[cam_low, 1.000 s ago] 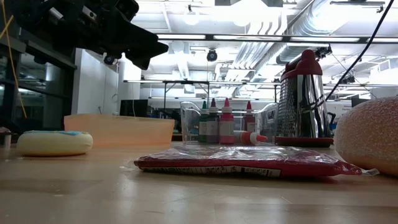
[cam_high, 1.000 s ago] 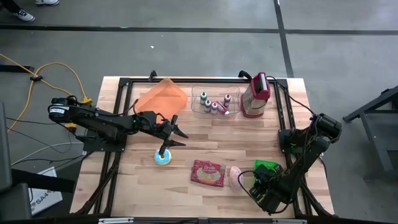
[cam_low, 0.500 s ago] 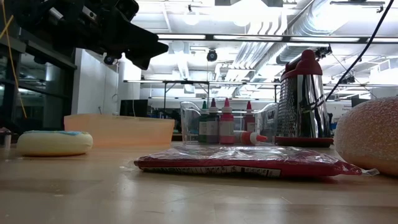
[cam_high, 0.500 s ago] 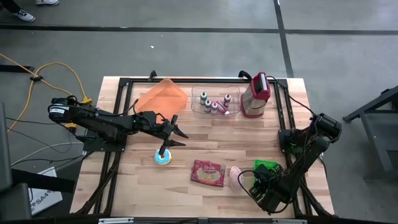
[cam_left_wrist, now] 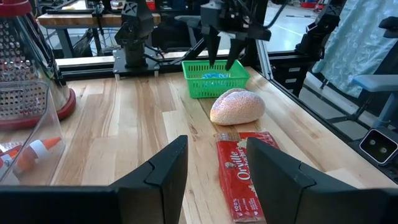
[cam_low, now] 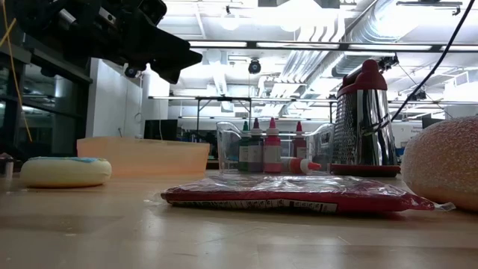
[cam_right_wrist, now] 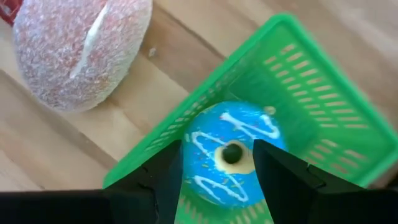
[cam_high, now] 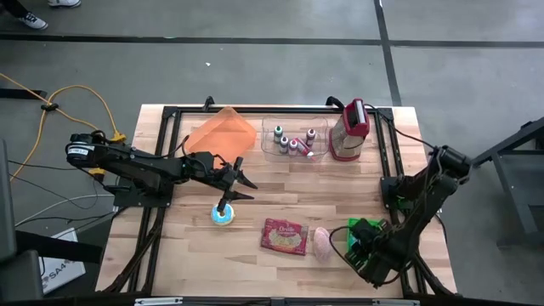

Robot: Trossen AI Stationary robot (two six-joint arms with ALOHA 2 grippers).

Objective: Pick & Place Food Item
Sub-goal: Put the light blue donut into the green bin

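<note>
Comparing the high view with that of a second ago, only the right arm is seen to have shifted: its elbow has swung outward and its wrist has moved a little toward the worktop's right edge, so that the right end effector is now set more squarely above the green basket. In the right wrist view the two dark fingers are seen parted about halfway, with nothing between them, and the blue-iced doughnut is seen through the gap, lying inside the basket. The doughnut is apart from both fingers; no grip is shown. It is judged that this food item has been placed and that the arm is lifting clear, though a descent toward it cannot be ruled out from these pictures.

No change is seen on the left side. The left end effector hangs over the worktop just above a second doughnut, pale with a blue rim, which rests on the wood to the left of the red popcorn packet. In the left wrist view its fingers stand half apart and empty.

A pink speckled bun lies between the packet and the basket, touching neither as far as can be told. These three items remain outside the basket, so further picks are probably to be made, the bun being the nearest to the right arm.
</note>
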